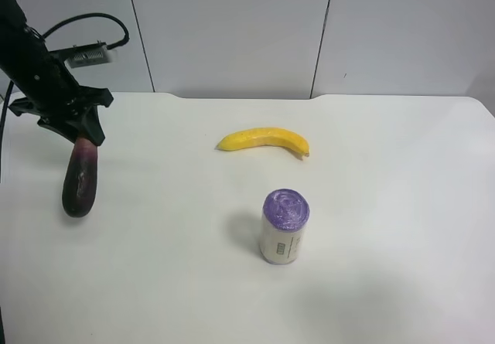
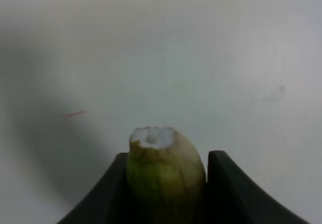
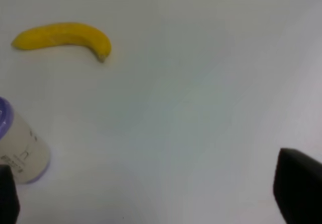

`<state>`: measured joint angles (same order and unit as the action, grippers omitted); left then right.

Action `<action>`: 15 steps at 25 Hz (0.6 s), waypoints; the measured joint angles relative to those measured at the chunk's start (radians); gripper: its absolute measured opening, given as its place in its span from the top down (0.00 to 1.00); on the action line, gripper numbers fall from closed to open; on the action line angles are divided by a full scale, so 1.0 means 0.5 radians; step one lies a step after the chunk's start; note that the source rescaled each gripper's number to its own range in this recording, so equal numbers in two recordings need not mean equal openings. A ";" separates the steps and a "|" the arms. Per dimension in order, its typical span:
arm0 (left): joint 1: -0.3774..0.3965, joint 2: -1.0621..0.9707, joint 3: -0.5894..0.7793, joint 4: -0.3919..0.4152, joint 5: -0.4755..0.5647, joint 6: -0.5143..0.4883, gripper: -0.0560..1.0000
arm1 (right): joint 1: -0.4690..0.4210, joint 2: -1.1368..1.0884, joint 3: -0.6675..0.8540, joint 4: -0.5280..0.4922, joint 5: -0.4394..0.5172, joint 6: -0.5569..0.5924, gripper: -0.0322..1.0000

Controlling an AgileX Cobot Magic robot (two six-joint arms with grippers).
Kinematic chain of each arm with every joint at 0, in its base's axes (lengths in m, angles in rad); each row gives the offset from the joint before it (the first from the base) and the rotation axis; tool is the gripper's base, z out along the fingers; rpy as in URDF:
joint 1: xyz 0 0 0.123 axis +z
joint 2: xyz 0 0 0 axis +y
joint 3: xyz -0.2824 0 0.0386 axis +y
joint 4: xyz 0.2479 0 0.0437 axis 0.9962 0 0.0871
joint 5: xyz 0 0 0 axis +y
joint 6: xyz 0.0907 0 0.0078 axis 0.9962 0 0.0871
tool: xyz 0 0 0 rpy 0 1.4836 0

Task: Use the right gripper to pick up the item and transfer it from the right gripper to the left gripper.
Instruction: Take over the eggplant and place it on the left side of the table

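Note:
The eggplant (image 1: 80, 180) hangs dark purple and nearly upright from the black gripper with the looped cable (image 1: 82, 133) at the exterior high view's left, above the white table. In the left wrist view the left gripper (image 2: 166, 171) is shut on the eggplant's greenish stem end (image 2: 163, 173), with a finger on each side. The right gripper (image 3: 156, 194) shows only two dark fingertips (image 3: 299, 183) far apart at the edges of the right wrist view, open and empty over bare table. Its arm is out of the exterior high view.
A yellow banana (image 1: 264, 141) lies mid-table and also shows in the right wrist view (image 3: 65, 36). A white cylinder with a purple lid (image 1: 284, 226) stands in front of it and also shows in the right wrist view (image 3: 17, 148). A white wall runs behind the table (image 1: 402, 205).

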<state>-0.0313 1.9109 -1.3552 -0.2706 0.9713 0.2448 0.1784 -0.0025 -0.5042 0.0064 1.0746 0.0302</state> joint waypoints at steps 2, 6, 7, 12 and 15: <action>0.000 0.073 -0.008 0.007 -0.027 -0.002 0.93 | 0.000 0.000 0.000 0.000 0.000 0.000 0.00; 0.000 0.181 -0.010 0.012 -0.133 -0.002 0.93 | 0.000 0.000 0.000 0.000 0.000 0.000 0.00; 0.000 0.199 -0.012 0.012 -0.155 -0.002 0.94 | 0.000 0.000 0.000 0.000 0.000 0.000 0.00; 0.000 0.274 -0.023 0.009 -0.238 -0.003 0.94 | 0.000 0.000 0.000 0.000 0.000 0.000 0.00; 0.000 0.300 -0.024 0.009 -0.281 -0.003 0.94 | 0.000 0.000 0.000 0.000 0.000 0.000 0.00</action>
<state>-0.0313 2.0607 -1.3673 -0.2661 0.8308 0.2433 0.1784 -0.0025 -0.5042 0.0064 1.0746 0.0302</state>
